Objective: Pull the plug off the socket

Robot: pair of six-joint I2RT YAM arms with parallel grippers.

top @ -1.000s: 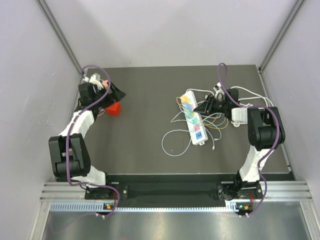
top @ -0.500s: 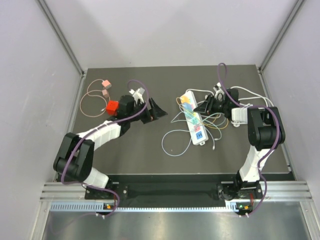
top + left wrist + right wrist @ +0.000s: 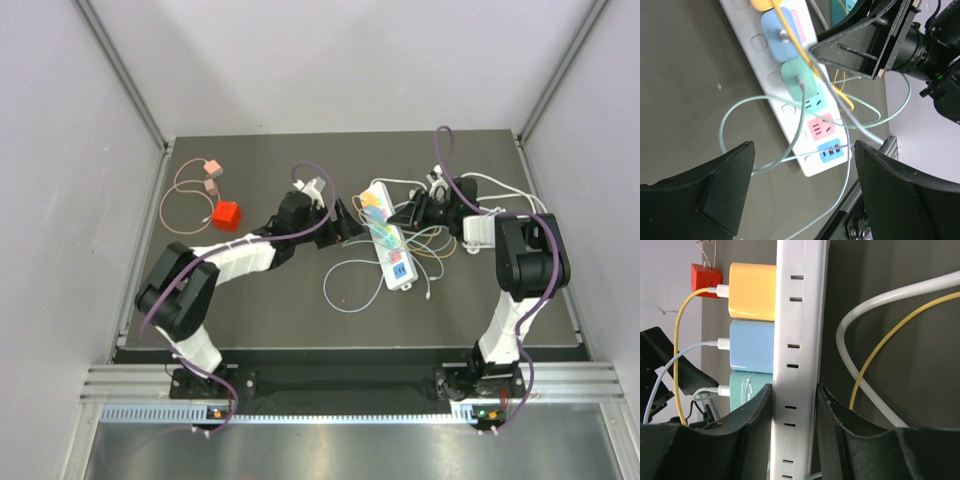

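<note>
A white power strip (image 3: 390, 245) lies mid-table with a yellow plug (image 3: 765, 4), a blue plug (image 3: 781, 34) and a teal plug (image 3: 800, 80) in a row at its far end, each with a thin cable. My right gripper (image 3: 403, 215) is shut on the strip's sides; in the right wrist view the strip (image 3: 799, 340) sits between my fingers (image 3: 752, 425), with the yellow (image 3: 752, 291), blue (image 3: 751, 351) and teal (image 3: 747, 390) plugs to their left. My left gripper (image 3: 352, 222) is open and empty, hovering just left of the strip, jaws wide apart (image 3: 802, 150).
Loose thin cables (image 3: 345, 285) loop around the strip on the dark table (image 3: 270, 310). A red cube (image 3: 227, 215) and two small pink plugs (image 3: 210, 170) on a cable lie at the far left. A white adapter (image 3: 478, 230) with a thick white cord sits right of the strip.
My left arm has swung from the red cube at the far left across to the power strip, gripper open. The right gripper has stayed shut on the strip.
</note>
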